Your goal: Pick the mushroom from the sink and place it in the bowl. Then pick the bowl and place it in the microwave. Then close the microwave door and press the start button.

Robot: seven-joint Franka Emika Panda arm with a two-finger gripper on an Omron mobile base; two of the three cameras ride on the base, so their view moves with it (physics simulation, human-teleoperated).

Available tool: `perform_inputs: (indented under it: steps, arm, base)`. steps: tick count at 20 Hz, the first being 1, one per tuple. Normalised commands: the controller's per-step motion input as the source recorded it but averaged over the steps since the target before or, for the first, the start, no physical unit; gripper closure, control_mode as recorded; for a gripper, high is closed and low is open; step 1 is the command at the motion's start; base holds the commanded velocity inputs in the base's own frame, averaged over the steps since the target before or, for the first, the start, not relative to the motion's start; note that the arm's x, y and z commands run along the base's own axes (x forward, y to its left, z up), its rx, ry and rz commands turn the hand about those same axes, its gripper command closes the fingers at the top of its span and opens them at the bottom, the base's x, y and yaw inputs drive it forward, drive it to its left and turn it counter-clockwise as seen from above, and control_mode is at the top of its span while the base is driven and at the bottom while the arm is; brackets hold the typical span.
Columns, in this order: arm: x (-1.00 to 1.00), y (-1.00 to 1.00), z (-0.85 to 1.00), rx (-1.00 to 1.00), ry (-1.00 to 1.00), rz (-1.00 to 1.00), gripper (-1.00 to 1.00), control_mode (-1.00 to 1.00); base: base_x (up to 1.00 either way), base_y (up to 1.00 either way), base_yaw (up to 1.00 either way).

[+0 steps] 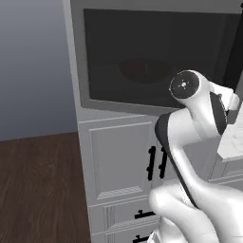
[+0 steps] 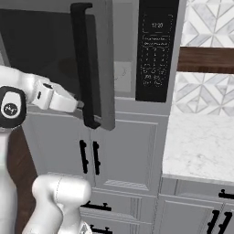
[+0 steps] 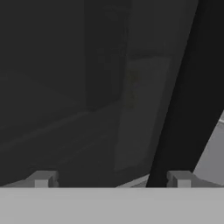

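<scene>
Just beside the microwave door (image 2: 55, 59) handle (image 2: 84, 64), the claw (image 3: 111, 179) gapes.

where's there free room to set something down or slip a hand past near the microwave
Bare patch: the white marble counter, bordered by the patterned tile wall above and the black control panel on its left. Crowded: the open gripper sits tight against the wide grey microwave door by its long black bar handle; the reddish-brown wooden bowl shows behind the glass.
</scene>
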Motion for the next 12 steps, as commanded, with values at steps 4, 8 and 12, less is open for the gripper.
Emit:
perform_inputs:
  steps: [4, 8, 12]
  arm:
    - [1.0, -0.45, 0.05, 0.0, 0.01, 0.39, -1.0, -1.0]
    - [1.0, -0.46, 0.0, 0.0, 0.01, 0.38, -1.0, -1.0]
    - [1.0, -0.32, 0.0, 0.0, 0.01, 0.34, -1.0, -1.0]
  base:
    - [0.0, 0.0, 0.0]
    - [0.0, 0.0, 0.0]
    - [0.0, 0.0, 0.0]
